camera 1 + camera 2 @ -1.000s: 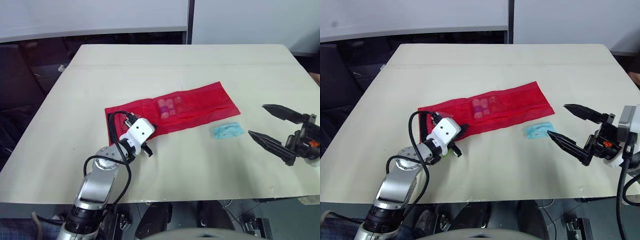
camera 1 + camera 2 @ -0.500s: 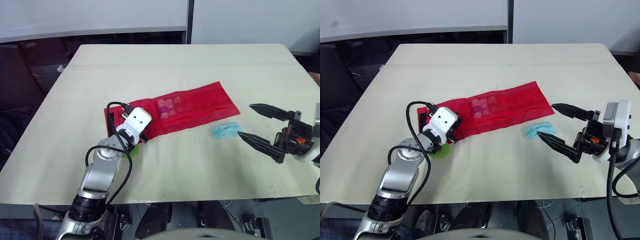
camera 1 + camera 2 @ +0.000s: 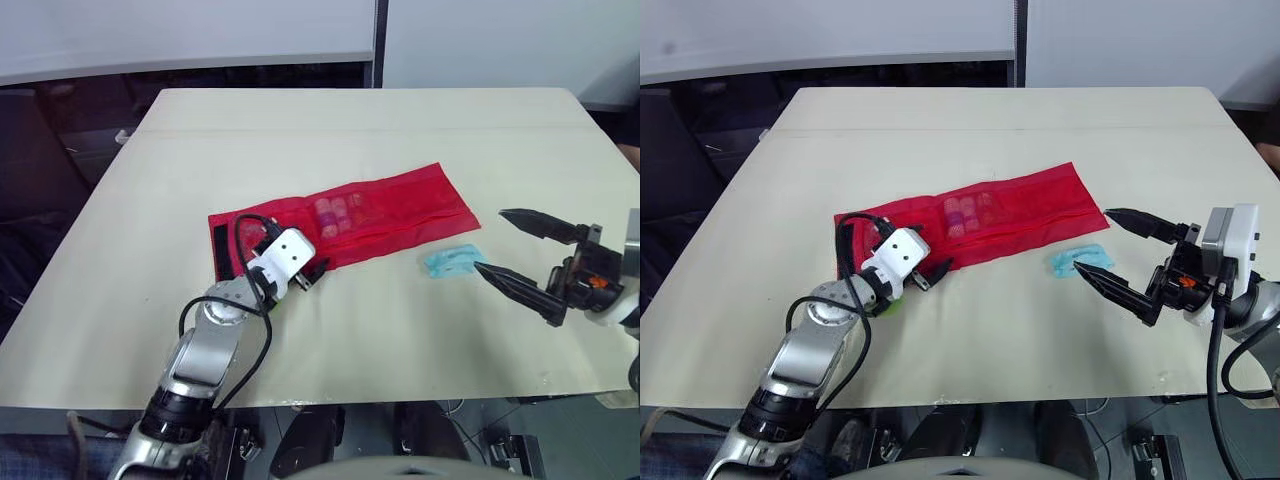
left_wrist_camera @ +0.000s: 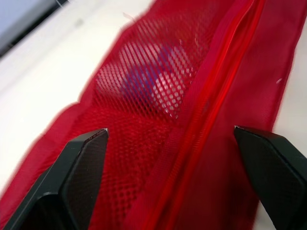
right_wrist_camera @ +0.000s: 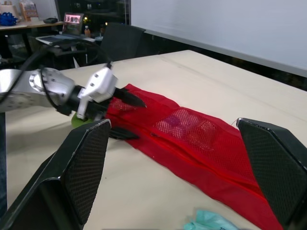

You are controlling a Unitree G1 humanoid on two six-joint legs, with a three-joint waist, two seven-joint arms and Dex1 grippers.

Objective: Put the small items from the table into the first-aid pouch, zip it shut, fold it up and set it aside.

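packing step, zip not yet shut. red pouch (image 3: pixel 380 215) flat and unfolded on tabletop (image 3: pixel 400 130). teal packet (image 3: pixel 455 262) outside, just beside it. left pincer (image 3: pixel 312 276) apart at pouch end; right pincer (image 3: pixel 490 240) apart near packet. next, probably: left closes at pouch, right stays open.

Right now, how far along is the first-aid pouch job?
Done: pink items sit inside the red pouch. In hand: the open right pincer hangs beside the teal packet; the open left pincer is at the pouch's end. Left: packet in, zipping, folding, setting aside.
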